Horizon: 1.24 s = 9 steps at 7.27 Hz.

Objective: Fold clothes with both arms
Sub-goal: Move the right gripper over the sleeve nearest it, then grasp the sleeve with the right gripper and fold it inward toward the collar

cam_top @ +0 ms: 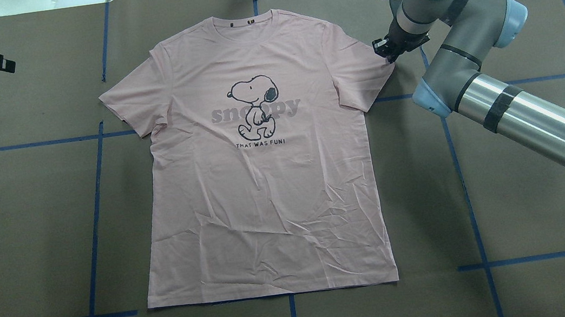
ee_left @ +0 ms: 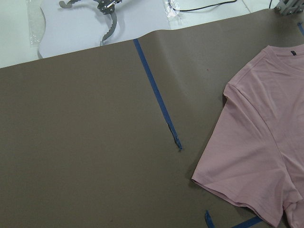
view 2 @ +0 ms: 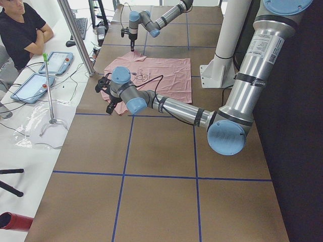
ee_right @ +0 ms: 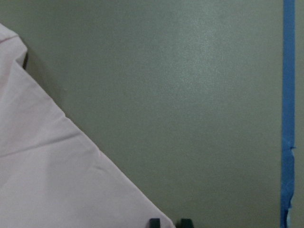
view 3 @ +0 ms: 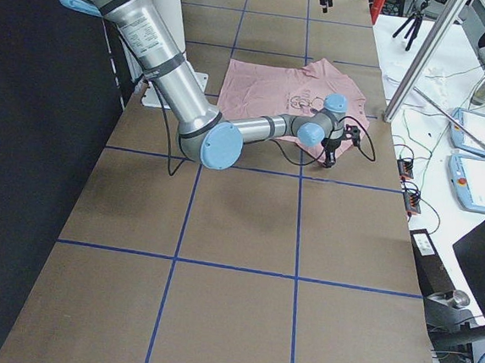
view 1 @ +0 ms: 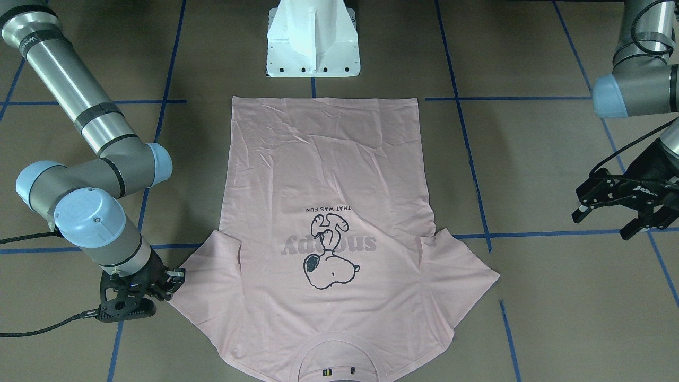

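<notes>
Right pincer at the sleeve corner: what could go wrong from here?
1. The right pincer sits at only the very tip of the sleeve, so a grasp may miss or slip.
2. The left pincer hangs open, clear of the shirt; a one-sided pull could skew it.

The table (cam_top: pixel 24 225) is covered in brown sheeting marked with a grid of blue tape lines (cam_top: pixel 95 248). A pink T-shirt (cam_top: pixel 264 183) lies flat on it, print upward, sleeves spread. A white pedestal base (view 1: pixel 313 42) stands just beyond the hem.
</notes>
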Each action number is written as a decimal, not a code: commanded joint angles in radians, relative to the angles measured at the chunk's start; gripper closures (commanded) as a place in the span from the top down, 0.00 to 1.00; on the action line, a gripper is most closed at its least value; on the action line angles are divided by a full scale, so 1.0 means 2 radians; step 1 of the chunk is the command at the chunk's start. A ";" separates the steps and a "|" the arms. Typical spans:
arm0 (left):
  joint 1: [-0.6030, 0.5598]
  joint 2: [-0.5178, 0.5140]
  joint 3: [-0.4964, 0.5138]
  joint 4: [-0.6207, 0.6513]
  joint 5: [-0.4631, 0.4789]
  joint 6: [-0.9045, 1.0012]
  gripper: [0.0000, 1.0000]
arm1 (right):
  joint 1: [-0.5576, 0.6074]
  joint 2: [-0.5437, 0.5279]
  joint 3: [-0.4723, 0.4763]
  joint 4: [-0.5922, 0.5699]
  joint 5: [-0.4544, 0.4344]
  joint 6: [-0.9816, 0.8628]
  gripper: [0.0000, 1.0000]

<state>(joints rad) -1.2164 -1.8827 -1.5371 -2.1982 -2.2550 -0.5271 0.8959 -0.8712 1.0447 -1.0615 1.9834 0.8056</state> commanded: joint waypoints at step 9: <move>-0.002 -0.001 0.002 0.000 -0.001 0.004 1.00 | -0.049 0.106 0.023 0.005 -0.024 0.057 0.00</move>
<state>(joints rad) -1.2200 -1.8839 -1.5335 -2.1982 -2.2553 -0.5202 0.8264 -0.7116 1.1351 -1.0535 1.9748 0.9081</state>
